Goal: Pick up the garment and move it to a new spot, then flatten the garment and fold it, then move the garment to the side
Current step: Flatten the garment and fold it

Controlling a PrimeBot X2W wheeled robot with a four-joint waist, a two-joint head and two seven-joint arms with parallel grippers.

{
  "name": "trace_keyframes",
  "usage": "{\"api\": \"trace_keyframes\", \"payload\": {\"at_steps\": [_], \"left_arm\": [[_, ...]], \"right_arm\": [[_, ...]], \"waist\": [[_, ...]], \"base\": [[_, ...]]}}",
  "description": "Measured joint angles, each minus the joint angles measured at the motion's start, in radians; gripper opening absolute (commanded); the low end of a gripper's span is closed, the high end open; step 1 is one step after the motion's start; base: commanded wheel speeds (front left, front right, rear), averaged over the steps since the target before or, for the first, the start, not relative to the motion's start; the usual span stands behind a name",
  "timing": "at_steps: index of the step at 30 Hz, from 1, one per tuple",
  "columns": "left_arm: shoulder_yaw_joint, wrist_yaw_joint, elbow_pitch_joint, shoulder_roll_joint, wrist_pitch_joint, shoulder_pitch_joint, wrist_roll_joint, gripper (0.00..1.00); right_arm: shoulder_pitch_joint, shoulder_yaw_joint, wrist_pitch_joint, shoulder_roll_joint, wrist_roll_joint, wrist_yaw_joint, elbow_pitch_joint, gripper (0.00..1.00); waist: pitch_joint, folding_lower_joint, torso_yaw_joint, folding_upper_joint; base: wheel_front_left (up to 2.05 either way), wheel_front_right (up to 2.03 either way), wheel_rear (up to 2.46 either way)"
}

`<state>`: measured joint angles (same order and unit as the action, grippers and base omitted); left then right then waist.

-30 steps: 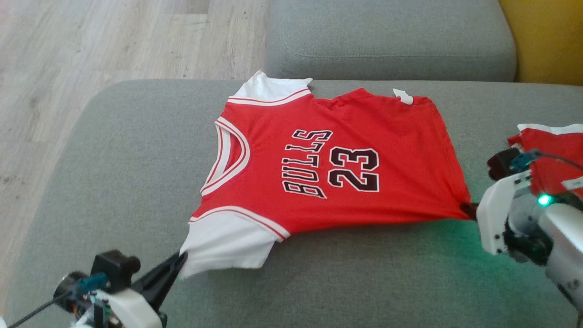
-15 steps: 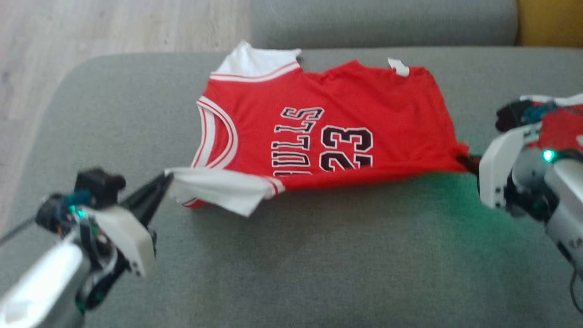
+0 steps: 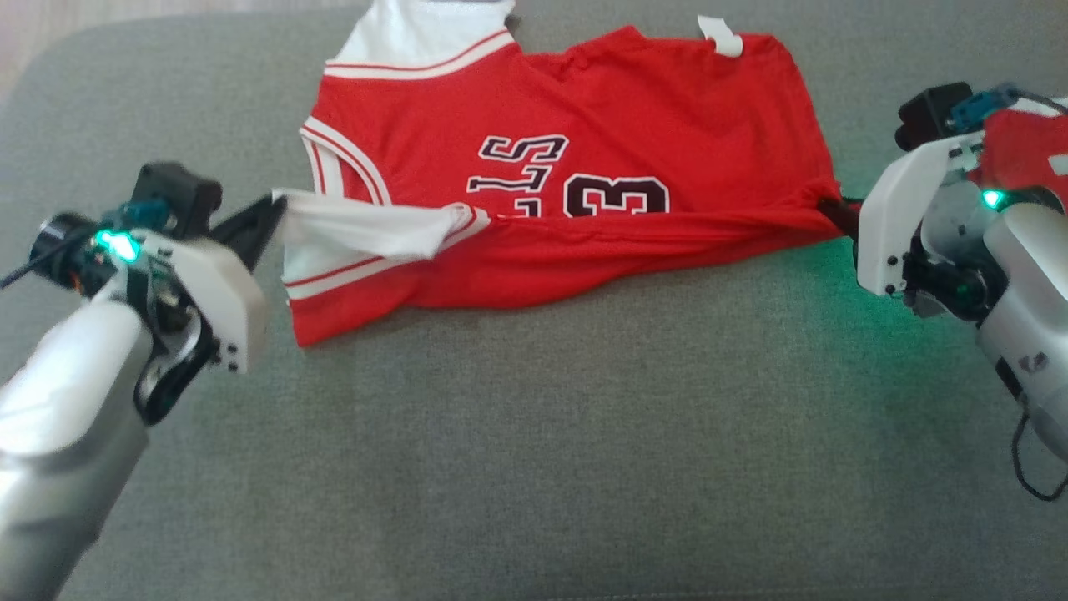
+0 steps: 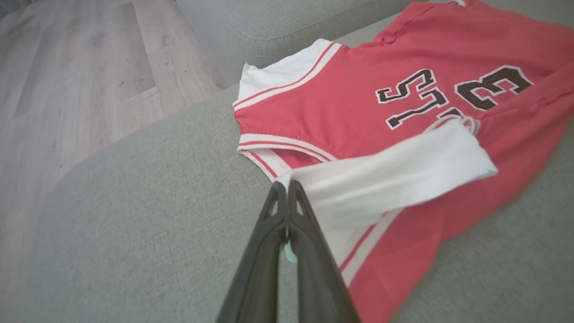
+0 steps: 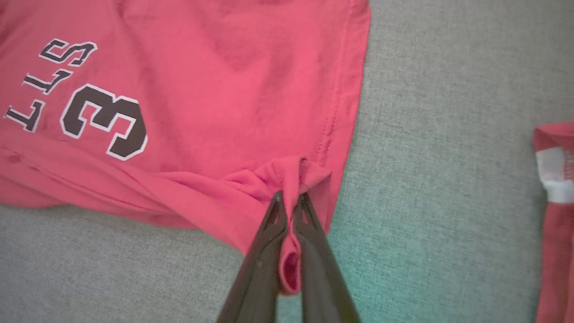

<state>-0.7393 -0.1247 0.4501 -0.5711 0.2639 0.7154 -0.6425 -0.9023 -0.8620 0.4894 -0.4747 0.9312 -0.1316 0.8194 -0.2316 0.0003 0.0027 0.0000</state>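
Note:
The garment (image 3: 584, 108) is a red basketball jersey with white sleeves and black lettering, lying on the grey sofa seat (image 3: 542, 434). Its near long edge is lifted and folding over toward the back, covering part of the print. My left gripper (image 3: 274, 209) is shut on the white sleeve (image 4: 394, 179), seen pinched at the fingertips in the left wrist view (image 4: 287, 188). My right gripper (image 3: 834, 213) is shut on the red hem corner (image 5: 291, 179), with cloth bunched between its fingers (image 5: 309, 224). Both hold the edge a little above the cushion.
A second red and white garment (image 3: 1022, 146) lies at the right, behind my right wrist, and also shows in the right wrist view (image 5: 554, 179). A sofa back cushion (image 4: 278, 22) and wooden floor (image 4: 67, 80) are beyond the jersey. The near cushion area is bare.
Both grippers have carried the jersey's near edge up and over toward the back, so the fold now hides part of the lettering. The head camera has tilted down.

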Motion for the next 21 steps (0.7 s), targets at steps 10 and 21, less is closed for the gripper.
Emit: {"api": "trace_keyframes", "payload": {"at_steps": [10,21], "left_arm": [[-0.098,-0.008,0.194,0.071,-0.116,0.189,0.048,0.00],[-0.099,0.002,0.411,0.160,-0.346,0.280,0.062,1.00]], "right_arm": [[-0.051,-0.031,0.002,0.024,0.000,0.000,0.034,0.00],[-0.102,-0.026,-0.129,0.059,-0.016,0.000,0.094,1.00]], "waist": [[-0.060,-0.0002,-0.012,0.0000],[-0.071,-0.0002,-0.008,0.0000]], "base": [[0.00,0.00,0.00],[0.00,0.00,0.00]]}}
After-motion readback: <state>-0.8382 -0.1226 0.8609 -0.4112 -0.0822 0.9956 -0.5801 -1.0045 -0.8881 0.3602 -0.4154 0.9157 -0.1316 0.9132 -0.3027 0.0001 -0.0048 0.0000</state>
